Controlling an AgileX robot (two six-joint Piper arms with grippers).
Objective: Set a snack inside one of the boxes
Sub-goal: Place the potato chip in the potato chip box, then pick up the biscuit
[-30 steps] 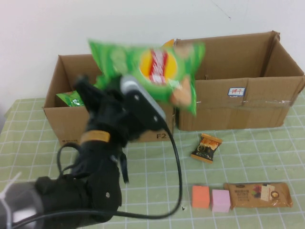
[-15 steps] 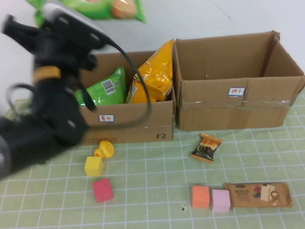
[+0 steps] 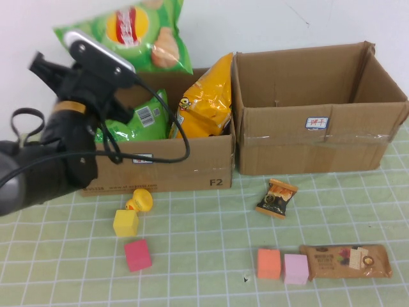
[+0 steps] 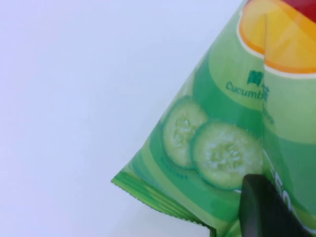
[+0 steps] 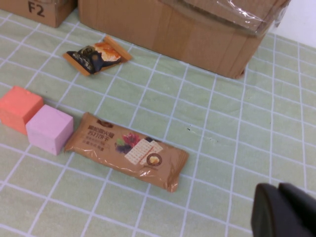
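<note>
My left gripper (image 4: 253, 190) is shut on a green bag of cucumber chips (image 3: 128, 33), gripping it by a lower corner. It holds the bag up in the air over the back left of the left cardboard box (image 3: 166, 171). A second green bag (image 3: 137, 118) and a yellow bag (image 3: 201, 102) stand inside that box. The right box (image 3: 307, 137) stands open beside it, and I see nothing in it. My right gripper (image 5: 282, 210) is shut on nothing and is held back, away from a brown snack bar (image 5: 126, 150).
On the green grid mat lie a small black-and-orange snack (image 3: 277, 198), the brown bar (image 3: 345, 261), an orange cube (image 3: 269, 263), a pink cube (image 3: 296, 268), a yellow cube (image 3: 126, 222), a yellow toy (image 3: 140, 201) and a red cube (image 3: 137, 255).
My left arm swung from the middle of the table to the left and lifted the green bag high. The bag has now come down a little, over the left box.
</note>
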